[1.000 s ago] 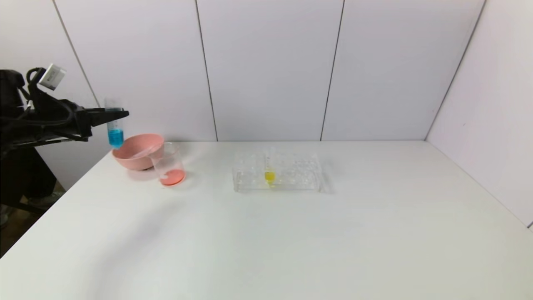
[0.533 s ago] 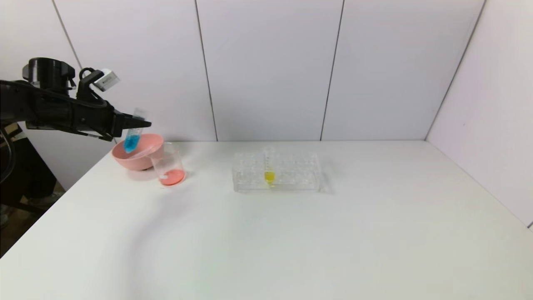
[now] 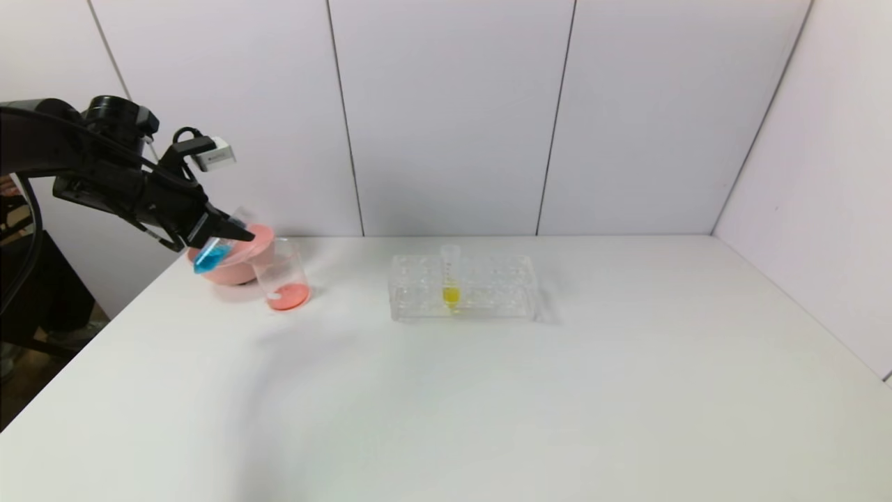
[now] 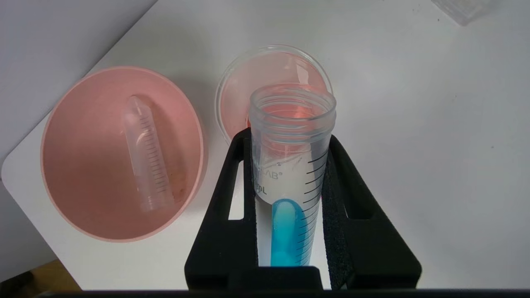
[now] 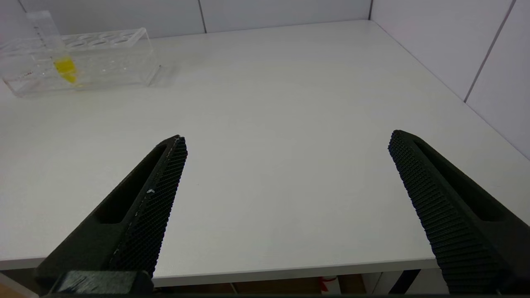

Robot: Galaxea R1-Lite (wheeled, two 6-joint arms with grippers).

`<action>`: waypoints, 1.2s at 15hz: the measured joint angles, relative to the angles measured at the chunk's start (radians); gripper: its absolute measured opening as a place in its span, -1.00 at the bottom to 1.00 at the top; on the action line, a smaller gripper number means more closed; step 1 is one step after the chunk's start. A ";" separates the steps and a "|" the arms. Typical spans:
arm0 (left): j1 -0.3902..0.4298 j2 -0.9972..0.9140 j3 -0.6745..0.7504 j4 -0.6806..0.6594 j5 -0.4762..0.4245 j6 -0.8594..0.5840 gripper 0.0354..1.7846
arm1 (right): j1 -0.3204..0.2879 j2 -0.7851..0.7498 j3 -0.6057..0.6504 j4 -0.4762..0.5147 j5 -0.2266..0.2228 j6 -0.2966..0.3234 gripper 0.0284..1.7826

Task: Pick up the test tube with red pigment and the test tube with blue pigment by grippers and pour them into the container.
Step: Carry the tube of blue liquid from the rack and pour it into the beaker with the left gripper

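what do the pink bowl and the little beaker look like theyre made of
Pink bowl: probably matte plastic, opaque with a dull, even surface. Beaker: clear and glossy, glass or hard plastic; the red liquid shows through its wall.

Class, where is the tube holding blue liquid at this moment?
In the head view it is far left, the test tube with blue pigment tilted in the left gripper, its mouth toward the container.

Three tubes (image 4: 290, 165), one beaker (image 3: 282, 275), one bowl (image 4: 83, 215)

Clear glossy plastic test tube with blue pigment (image 4: 290, 165), seemingly matt pink bowl (image 4: 83, 198).
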 joint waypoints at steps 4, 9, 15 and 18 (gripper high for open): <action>-0.013 -0.019 -0.004 0.082 0.126 0.150 -0.52 | 0.000 0.000 0.000 0.000 0.000 0.000 0.99; -0.036 -0.023 -0.010 0.116 0.244 0.222 -0.52 | 0.000 0.000 0.000 0.000 0.000 0.000 0.99; -0.077 -0.010 -0.011 0.116 0.354 0.273 -0.52 | 0.000 0.000 0.000 0.000 0.000 0.000 0.99; -0.096 0.001 -0.013 0.114 0.403 0.280 -0.52 | 0.000 0.000 0.000 0.000 0.000 0.000 0.99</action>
